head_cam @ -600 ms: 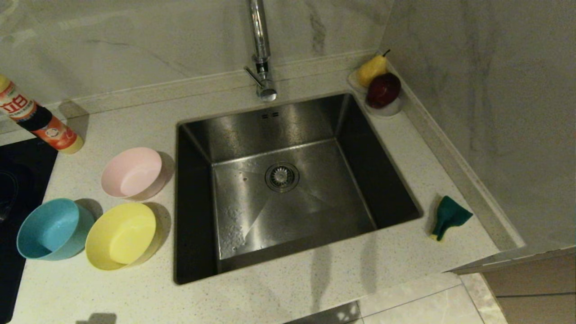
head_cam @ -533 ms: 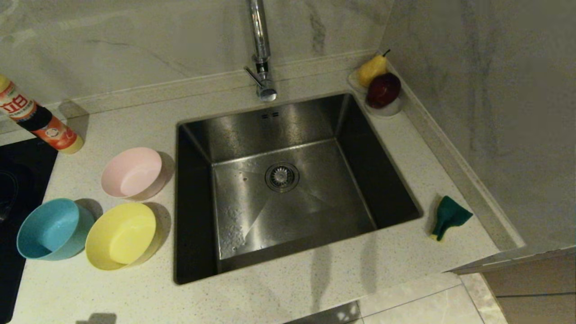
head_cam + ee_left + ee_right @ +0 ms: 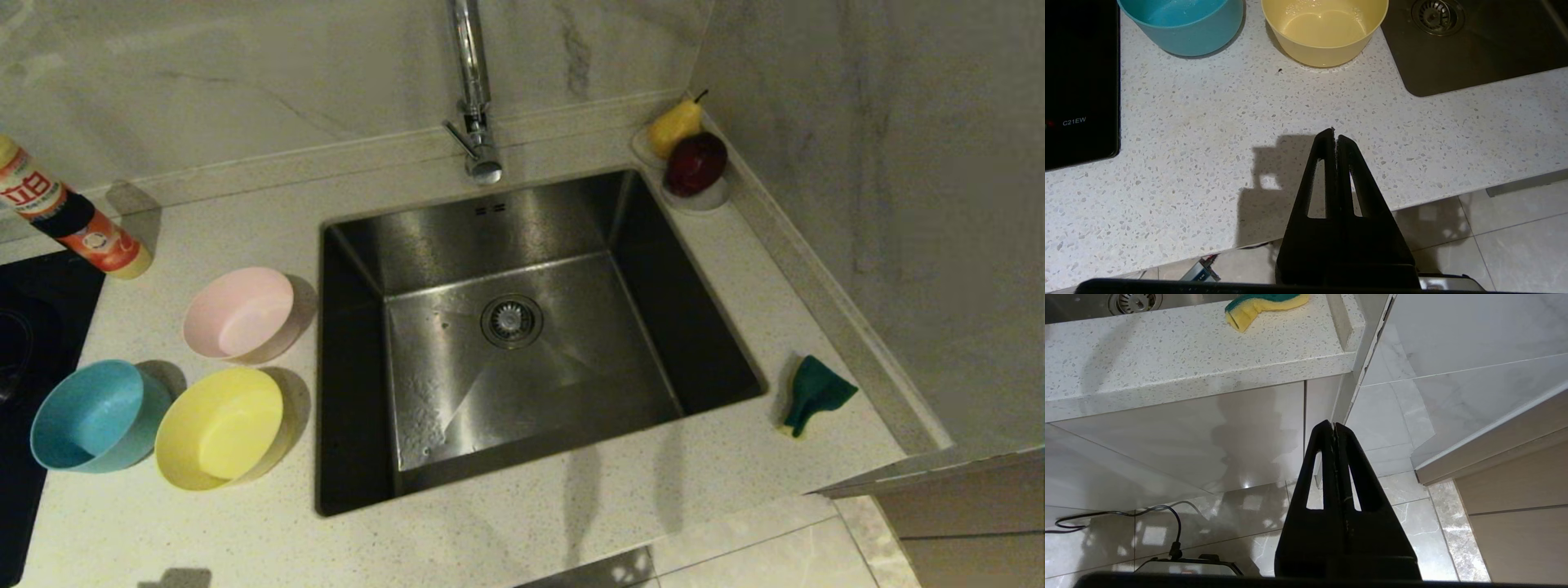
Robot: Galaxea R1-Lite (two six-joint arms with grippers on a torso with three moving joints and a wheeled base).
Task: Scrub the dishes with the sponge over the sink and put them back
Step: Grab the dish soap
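Three bowls stand on the counter left of the steel sink (image 3: 531,245): a pink bowl (image 3: 241,314), a blue bowl (image 3: 94,416) and a yellow bowl (image 3: 220,429). The sponge (image 3: 812,394), green side up and bent, lies on the counter right of the sink. Neither arm shows in the head view. My left gripper (image 3: 1335,134) is shut and empty above the counter's front edge, short of the blue bowl (image 3: 1182,24) and yellow bowl (image 3: 1325,30). My right gripper (image 3: 1333,426) is shut and empty, low in front of the cabinet, below the sponge (image 3: 1265,304).
A tall faucet (image 3: 473,90) rises behind the sink. A white dish (image 3: 702,196) with a pear and a dark red fruit sits in the back right corner. A detergent bottle (image 3: 65,216) stands at the far left above a black cooktop (image 3: 33,327). A wall bounds the right.
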